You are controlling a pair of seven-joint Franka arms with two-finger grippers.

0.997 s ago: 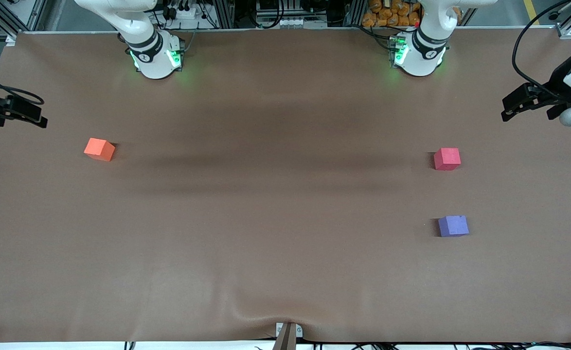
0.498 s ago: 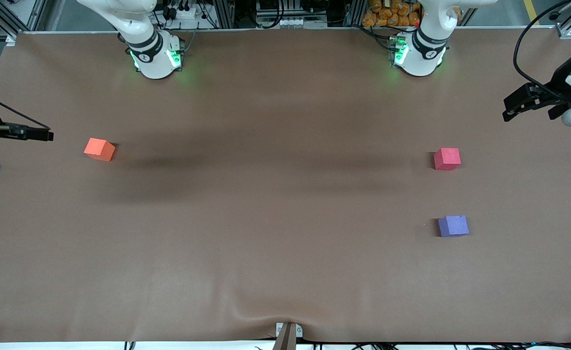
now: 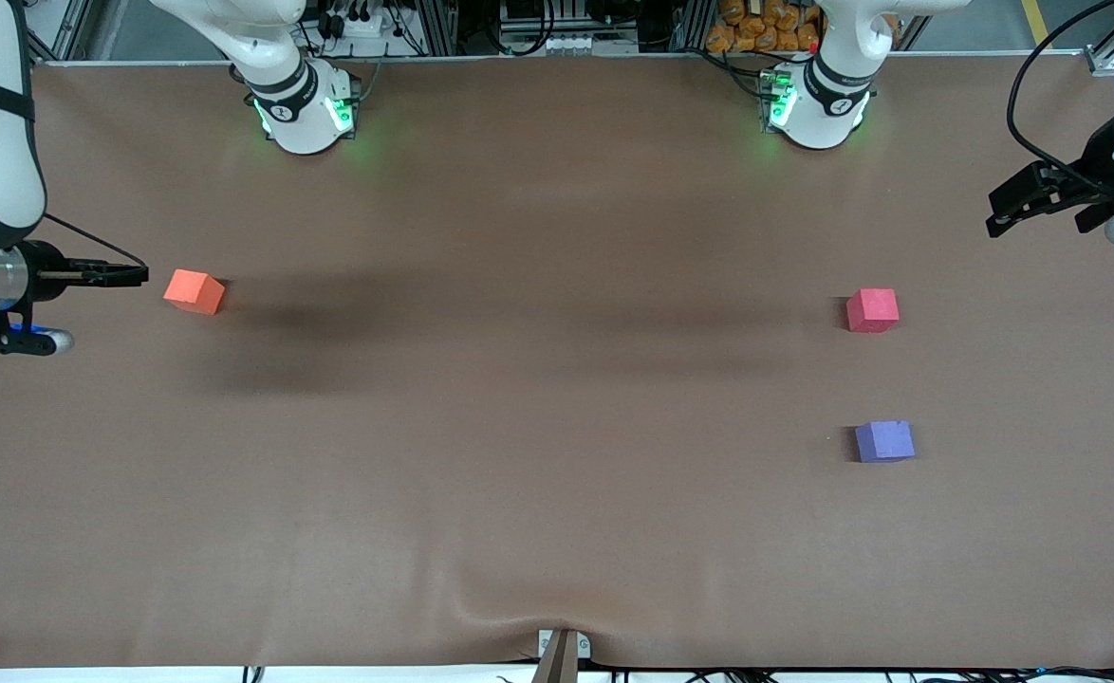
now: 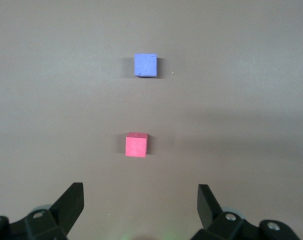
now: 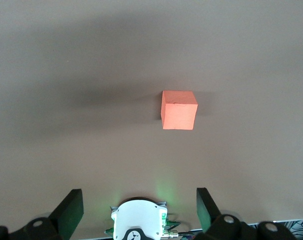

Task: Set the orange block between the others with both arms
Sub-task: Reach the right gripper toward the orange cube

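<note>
The orange block (image 3: 194, 291) (image 5: 179, 109) lies alone on the brown table toward the right arm's end. My right gripper (image 3: 142, 275) (image 5: 139, 199) hovers high above the table on its table-end side, open and holding nothing. The red-pink cube (image 3: 872, 310) (image 4: 136, 145) and the purple-blue cube (image 3: 884, 441) (image 4: 145, 65) sit toward the left arm's end, a gap between them, the purple-blue one nearer the front camera. My left gripper (image 3: 993, 216) (image 4: 140, 194) hangs open and holding nothing over the table's edge at that end, apart from both cubes.
Both arm bases (image 3: 306, 114) (image 3: 818, 109) with green lights stand along the table's back edge; the right arm's base (image 5: 139, 222) shows in the right wrist view. A small metal bracket (image 3: 562, 650) and a wrinkle in the cover mark the front edge.
My right gripper has swung in from the table's end toward the orange block and is still well above it, coming down. The left gripper has drifted slightly. No cube has moved.
</note>
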